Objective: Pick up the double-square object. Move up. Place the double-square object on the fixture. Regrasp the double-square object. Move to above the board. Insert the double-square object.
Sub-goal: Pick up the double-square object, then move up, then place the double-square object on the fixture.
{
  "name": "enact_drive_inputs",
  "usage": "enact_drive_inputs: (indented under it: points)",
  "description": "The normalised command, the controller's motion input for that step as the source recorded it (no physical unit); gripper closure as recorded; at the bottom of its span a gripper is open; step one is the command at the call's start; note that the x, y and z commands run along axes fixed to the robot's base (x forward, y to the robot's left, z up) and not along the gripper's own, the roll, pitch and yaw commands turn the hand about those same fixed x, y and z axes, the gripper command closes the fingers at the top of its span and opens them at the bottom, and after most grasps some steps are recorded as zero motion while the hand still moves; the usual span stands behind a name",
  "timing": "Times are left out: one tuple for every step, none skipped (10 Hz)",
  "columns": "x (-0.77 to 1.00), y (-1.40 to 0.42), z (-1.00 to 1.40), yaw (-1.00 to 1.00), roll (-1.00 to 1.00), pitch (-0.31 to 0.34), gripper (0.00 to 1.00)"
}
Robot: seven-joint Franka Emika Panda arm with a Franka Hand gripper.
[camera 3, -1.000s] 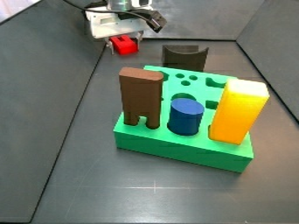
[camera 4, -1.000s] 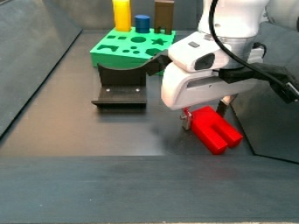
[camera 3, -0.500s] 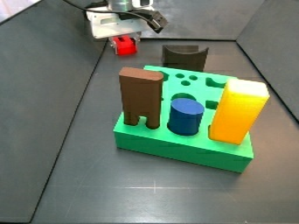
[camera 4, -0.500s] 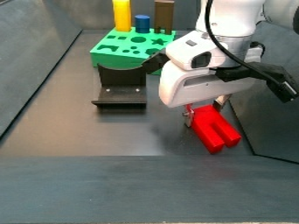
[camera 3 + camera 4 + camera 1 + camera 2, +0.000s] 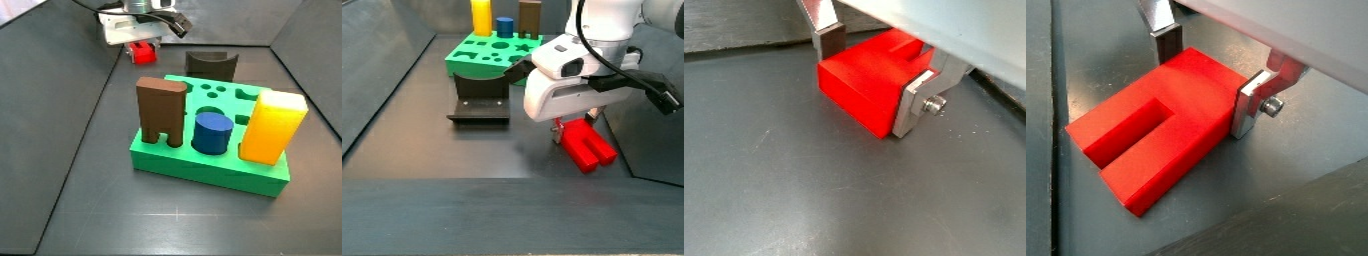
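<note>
Red double-square object (image 5: pixel 1153 125) clamped between the gripper (image 5: pixel 1207 72) plates, seemingly on the floor; groove visible in a wrist view.

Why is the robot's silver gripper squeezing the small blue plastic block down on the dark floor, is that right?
Not quite: the small plastic block is bright red, not blue. Both wrist views show the gripper with its silver fingers on either side of it, down on the dark floor.

I see a dark grey matte floor (image 5: pixel 94 190) with faint scuffs and a dull sheen under soft, even light, fenced by dark sloping wall panels (image 5: pixel 376 80) left and right; the gripper (image 5: pixel 140 42) sits low over its far-left corner
</note>
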Motion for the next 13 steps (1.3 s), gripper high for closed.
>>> enact_drive_inputs:
  points:
    - [0.00,0.00,0.00,0.00,0.00,0.000,1.00]
    - [0.00,0.00,0.83,0.00,0.00,0.000,1.00]
    - [-0.06,-0.03,0.82,0.03,-0.01,0.020,1.00]
    - [-0.09,-0.03,0.72,0.03,0.00,0.042,1.00]
    - [-0.07,-0.02,0.65,0.02,0.00,0.048,1.00]
    - [-0.03,-0.01,0.48,0.01,0.02,0.065,1.00]
    - [-0.03,0.00,0.34,0.00,0.04,0.069,1.00]
    - [0.00,0.00,1.00,0.00,0.00,0.000,1.00]
    - [0.00,0.00,1.00,0.00,0.01,-0.003,1.00]
    - [-0.01,0.00,1.00,-0.01,0.03,0.008,1.00]
    - [-0.02,0.00,1.00,-0.02,0.05,0.021,1.00]
    - [-0.03,0.01,1.00,-0.02,0.06,0.033,1.00]
    - [-0.03,0.01,1.00,-0.02,0.07,0.043,1.00]
